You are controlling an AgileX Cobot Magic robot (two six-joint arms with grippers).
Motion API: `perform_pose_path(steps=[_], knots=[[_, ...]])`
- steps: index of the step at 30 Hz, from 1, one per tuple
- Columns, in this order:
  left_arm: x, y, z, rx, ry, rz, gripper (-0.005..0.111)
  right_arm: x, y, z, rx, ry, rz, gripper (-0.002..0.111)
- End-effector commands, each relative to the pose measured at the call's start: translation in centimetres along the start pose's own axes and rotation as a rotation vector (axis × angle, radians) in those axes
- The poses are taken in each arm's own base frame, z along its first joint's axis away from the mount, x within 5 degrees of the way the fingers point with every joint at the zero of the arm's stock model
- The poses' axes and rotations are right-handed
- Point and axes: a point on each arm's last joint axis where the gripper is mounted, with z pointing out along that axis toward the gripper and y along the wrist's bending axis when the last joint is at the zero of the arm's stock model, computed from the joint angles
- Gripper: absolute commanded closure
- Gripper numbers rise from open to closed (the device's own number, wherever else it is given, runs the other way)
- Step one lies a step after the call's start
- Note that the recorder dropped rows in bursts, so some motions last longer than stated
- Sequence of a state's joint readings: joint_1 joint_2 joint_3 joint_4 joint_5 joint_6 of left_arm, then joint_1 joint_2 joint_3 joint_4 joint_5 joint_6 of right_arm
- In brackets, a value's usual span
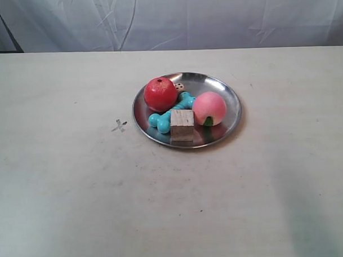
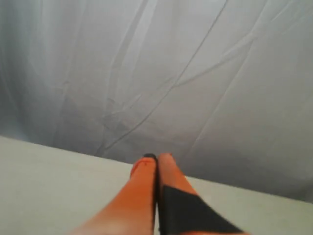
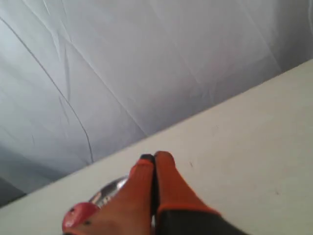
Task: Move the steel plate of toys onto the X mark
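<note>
The steel plate (image 1: 229,98) lies on the white table, right of centre in the exterior view. On it rest a red apple-like ball (image 1: 160,94), a pink peach (image 1: 209,108), a turquoise bone (image 1: 172,112), a pale wooden cube (image 1: 182,122) and a tiny die (image 1: 179,86). The small grey X mark (image 1: 119,126) sits on the table just left of the plate. No arm shows in the exterior view. My left gripper (image 2: 156,157) is shut and empty above bare table. My right gripper (image 3: 154,157) is shut and empty; past it the plate's rim (image 3: 108,188) and the red ball (image 3: 78,215) peek out.
A creased pale cloth backdrop (image 1: 173,18) hangs behind the table's far edge. The table (image 1: 78,194) spreads wide around the plate, with faint scuffs in front.
</note>
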State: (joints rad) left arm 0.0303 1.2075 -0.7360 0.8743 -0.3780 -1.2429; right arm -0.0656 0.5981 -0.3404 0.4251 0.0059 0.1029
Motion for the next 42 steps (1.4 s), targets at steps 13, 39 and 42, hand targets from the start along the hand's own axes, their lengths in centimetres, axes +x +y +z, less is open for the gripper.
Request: perform_pose_path(steps=[13, 39, 42], knots=[[13.2, 3.8, 12.1, 0.353, 0.849, -0.465, 0.107, 6.0, 0.1, 20.1, 0.026, 0.975, -0.096, 0.109], [17.2, 0.4, 18.2, 0.252, 0.869, -0.159, 0.072, 9.1, -1.6, 27.2, 0.024, 0.989, -0.075, 0.06], [17.7, 0.6, 18.3, 0.246, 0.879, -0.164, 0.072, 9.9, -2.1, 27.4, 0.036, 1.011, -0.062, 0.06]])
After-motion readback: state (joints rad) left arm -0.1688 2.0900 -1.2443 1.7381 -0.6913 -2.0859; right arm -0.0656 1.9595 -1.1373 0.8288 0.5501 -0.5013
